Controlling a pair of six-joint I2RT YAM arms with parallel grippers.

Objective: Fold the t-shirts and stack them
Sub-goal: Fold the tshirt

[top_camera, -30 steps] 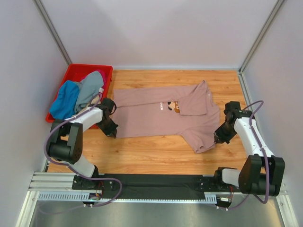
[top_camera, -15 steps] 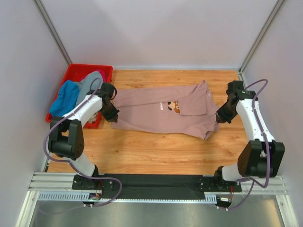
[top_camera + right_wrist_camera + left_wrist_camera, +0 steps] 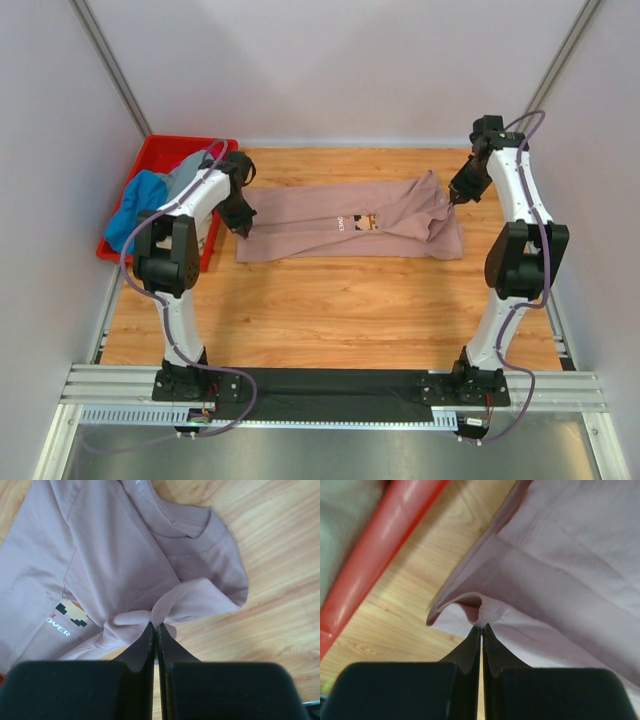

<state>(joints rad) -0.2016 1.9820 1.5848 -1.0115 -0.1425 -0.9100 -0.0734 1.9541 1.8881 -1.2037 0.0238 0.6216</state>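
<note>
A dusty-pink t-shirt (image 3: pixel 330 222) with a small pixel chest print lies across the far half of the wooden table, folded lengthwise into a narrow band. My left gripper (image 3: pixel 243 228) is shut on its left hem corner, and the left wrist view shows the pink cloth (image 3: pixel 545 580) pinched at the fingertips (image 3: pixel 481 627). At the band's right end my right gripper (image 3: pixel 455 197) is shut on a bunched edge of the shirt (image 3: pixel 125 555), close to the collar and sleeve. Blue and grey t-shirts (image 3: pixel 160 195) lie heaped in the red crate.
The red plastic crate (image 3: pixel 152 152) stands at the far left against the wall, its rim (image 3: pixel 380 545) just left of the left gripper. White walls enclose the table on three sides. Bare wood (image 3: pixel 330 310) stretches between the shirt and the arm bases.
Both grippers have carried the shirt's near edge away from me towards the far side, folding it lengthwise. Both arms now stretch far out.
</note>
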